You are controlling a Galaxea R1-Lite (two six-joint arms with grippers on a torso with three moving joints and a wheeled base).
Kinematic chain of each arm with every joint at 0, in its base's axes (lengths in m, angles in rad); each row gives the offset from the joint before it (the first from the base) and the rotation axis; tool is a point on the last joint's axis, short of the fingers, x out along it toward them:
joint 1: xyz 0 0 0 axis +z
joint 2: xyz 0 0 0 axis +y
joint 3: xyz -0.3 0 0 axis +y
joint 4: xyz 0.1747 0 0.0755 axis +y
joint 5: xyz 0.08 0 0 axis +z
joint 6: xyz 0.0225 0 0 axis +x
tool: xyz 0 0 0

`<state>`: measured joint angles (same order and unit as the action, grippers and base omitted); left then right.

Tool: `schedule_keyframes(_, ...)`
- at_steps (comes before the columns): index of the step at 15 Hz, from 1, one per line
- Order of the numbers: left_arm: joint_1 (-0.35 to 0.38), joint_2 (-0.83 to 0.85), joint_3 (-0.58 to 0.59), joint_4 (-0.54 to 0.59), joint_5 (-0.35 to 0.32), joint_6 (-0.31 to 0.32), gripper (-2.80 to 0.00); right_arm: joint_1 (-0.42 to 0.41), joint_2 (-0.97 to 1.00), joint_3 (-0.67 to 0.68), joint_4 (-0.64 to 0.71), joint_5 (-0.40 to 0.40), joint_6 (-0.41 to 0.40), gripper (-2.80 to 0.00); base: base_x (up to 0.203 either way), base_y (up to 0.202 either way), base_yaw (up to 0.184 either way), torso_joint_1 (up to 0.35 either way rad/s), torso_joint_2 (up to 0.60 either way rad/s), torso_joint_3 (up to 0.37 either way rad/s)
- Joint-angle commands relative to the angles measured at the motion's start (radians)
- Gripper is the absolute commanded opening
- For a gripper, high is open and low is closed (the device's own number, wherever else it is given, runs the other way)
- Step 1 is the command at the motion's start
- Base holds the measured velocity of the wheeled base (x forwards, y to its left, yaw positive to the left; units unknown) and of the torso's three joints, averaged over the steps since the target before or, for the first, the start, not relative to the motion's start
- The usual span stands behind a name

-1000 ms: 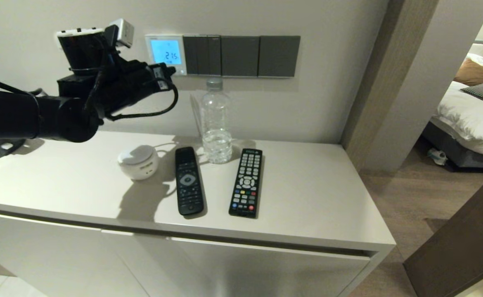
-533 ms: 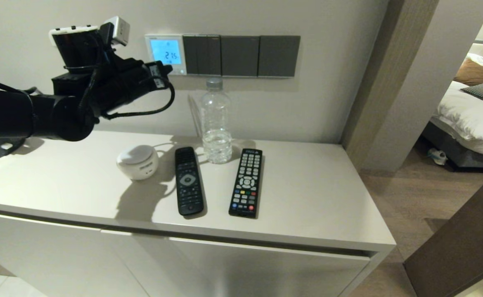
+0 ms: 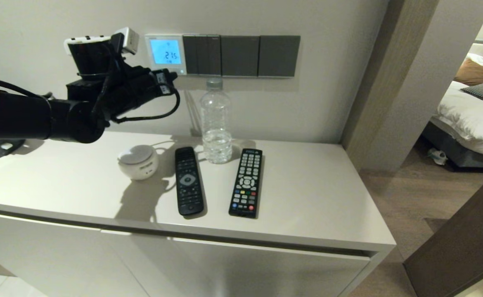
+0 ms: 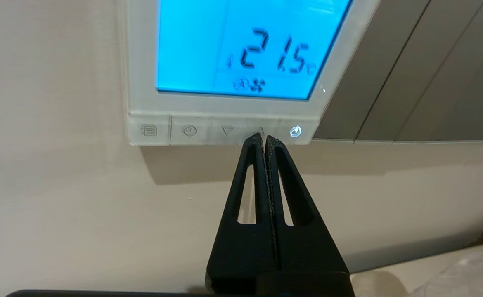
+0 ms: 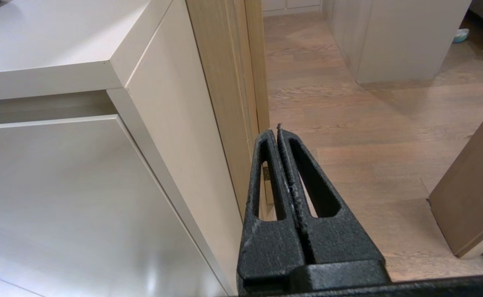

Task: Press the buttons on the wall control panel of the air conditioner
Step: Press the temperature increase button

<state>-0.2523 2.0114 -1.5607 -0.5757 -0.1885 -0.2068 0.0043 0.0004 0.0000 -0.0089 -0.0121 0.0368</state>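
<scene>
Left gripper (image 4: 265, 138) pinched closed, tips at lower edge of buttons (image 4: 225, 131), beneath up-arrow key; control panel (image 4: 142, 62) straight ahead.

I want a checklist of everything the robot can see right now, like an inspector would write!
Surface: white cabinet top, holding clutter.
Job's things: wall control panel lit blue, reads 21.5; buttons in a row below the screen.
Clutter: water bottle, two remotes, round white gadget.
Grippers: left gripper shut, tips at the up-arrow key; right gripper shut, parked low beside the cabinet.
Cables: black loop on the left arm.
Surroundings: grey switch plates, bed.
</scene>
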Motion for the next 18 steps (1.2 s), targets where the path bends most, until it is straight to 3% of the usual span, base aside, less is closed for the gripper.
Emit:
schedule_keyframes(1, 0.001, 0.021, -0.013, 0.002, -0.001, -0.002, -2.80, 0.000, 0.001, 0.002, 0.000, 0.000, 0.000, -2.80, 0.000, 0.000, 0.000, 0.000, 0.00, 0.000)
schedule_keyframes(18, 0.012, -0.036, 0.049, -0.024, -0.002, 0.000, -2.80, 0.000, 0.001, 0.002, 0.000, 0.000, 0.000, -2.80, 0.000, 0.000, 0.000, 0.000, 0.00, 0.000)
